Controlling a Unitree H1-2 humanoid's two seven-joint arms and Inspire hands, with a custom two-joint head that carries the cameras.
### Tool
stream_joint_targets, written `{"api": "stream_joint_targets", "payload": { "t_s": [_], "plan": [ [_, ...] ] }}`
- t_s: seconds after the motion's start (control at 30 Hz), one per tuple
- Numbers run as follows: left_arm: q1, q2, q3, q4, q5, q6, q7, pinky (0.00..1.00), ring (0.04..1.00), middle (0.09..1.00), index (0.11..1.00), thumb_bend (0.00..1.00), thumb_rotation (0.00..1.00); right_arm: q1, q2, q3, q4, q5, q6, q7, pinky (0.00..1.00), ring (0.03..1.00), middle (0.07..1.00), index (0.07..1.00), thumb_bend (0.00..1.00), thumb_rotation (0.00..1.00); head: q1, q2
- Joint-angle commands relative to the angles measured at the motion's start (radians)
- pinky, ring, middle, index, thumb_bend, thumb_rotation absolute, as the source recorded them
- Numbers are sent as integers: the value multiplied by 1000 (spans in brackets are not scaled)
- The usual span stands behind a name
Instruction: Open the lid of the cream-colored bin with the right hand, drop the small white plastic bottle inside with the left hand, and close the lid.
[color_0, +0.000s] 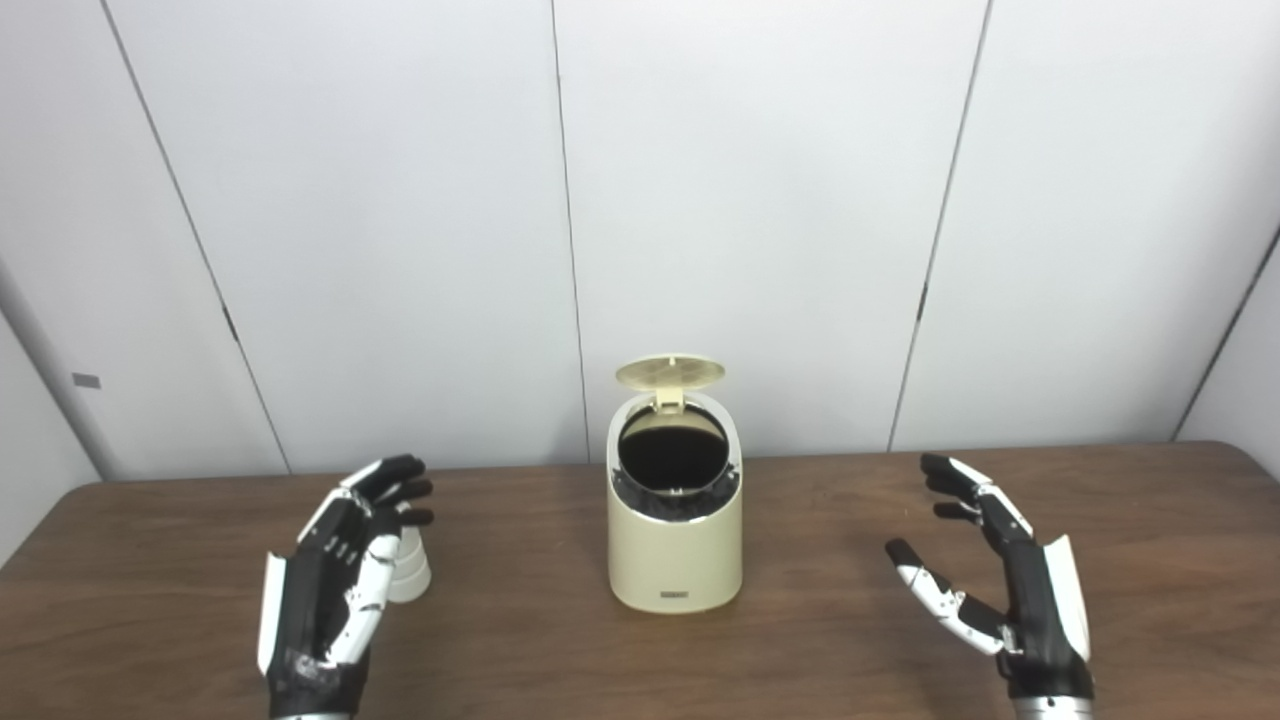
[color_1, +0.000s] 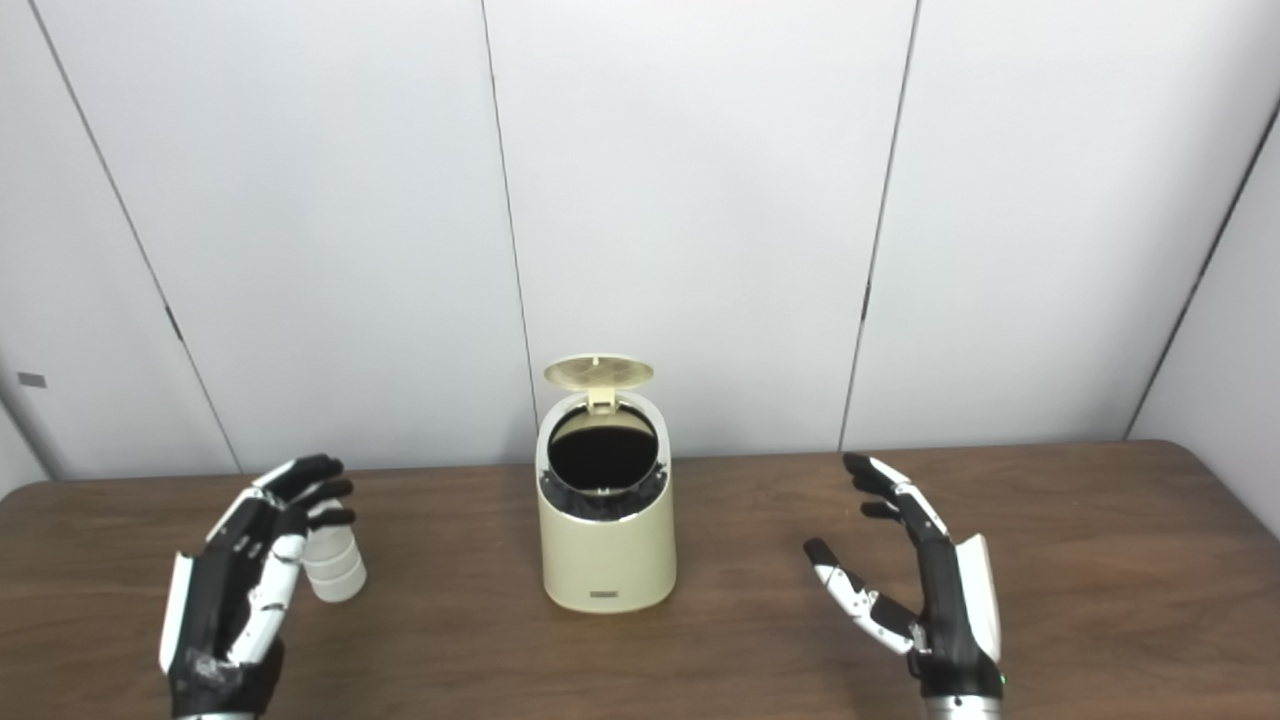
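Note:
The cream-colored bin stands at the middle of the brown table, its round lid flipped up at the back and its dark opening showing. The small white plastic bottle stands on the table left of the bin and is partly hidden by my left hand. That hand is open, and its fingertips reach over the bottle's top without closing on it. My right hand is open and empty, with fingers spread, well to the right of the bin. Both hands also show in the right eye view, the left hand and the right hand.
The brown wooden table runs across the whole view. A white panelled wall stands right behind the table's far edge. The table's right corner curves away at the far right.

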Motion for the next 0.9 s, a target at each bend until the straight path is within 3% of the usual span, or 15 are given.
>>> {"api": "stream_joint_targets", "payload": {
  "t_s": [0.0,0.1,0.33,0.47,0.73,0.8,0.87],
  "plan": [
    [-47,28,20,-85,-37,3,-6,658,746,778,753,517,455,-20,-5,-11,-15,-13,-22,-17,671,767,784,764,245,232,3,0],
    [-73,74,57,-137,-71,10,-13,698,787,807,784,696,400,-21,-6,-13,-14,-1,-19,-10,683,772,786,769,242,193,7,-2],
    [-133,144,162,-249,-97,123,36,752,831,853,848,836,447,-26,-16,-16,2,34,-22,12,708,792,801,779,240,210,30,-11],
    [-158,187,206,-191,-74,119,41,804,871,876,865,838,517,-27,-13,-19,4,38,-22,10,685,776,791,775,243,195,37,-15],
    [-141,183,235,-60,-6,120,84,781,847,865,852,975,527,-21,-24,-26,-8,62,-3,35,716,796,803,780,242,209,77,-23],
    [-131,187,227,-22,15,111,80,780,848,866,854,990,532,-21,-30,-29,-8,68,-7,43,715,798,803,783,237,152,93,-23],
    [-120,199,215,18,22,98,59,841,883,894,888,967,549,-21,-34,-31,-7,76,-12,51,706,797,803,782,233,99,101,-22]
  ]
}}
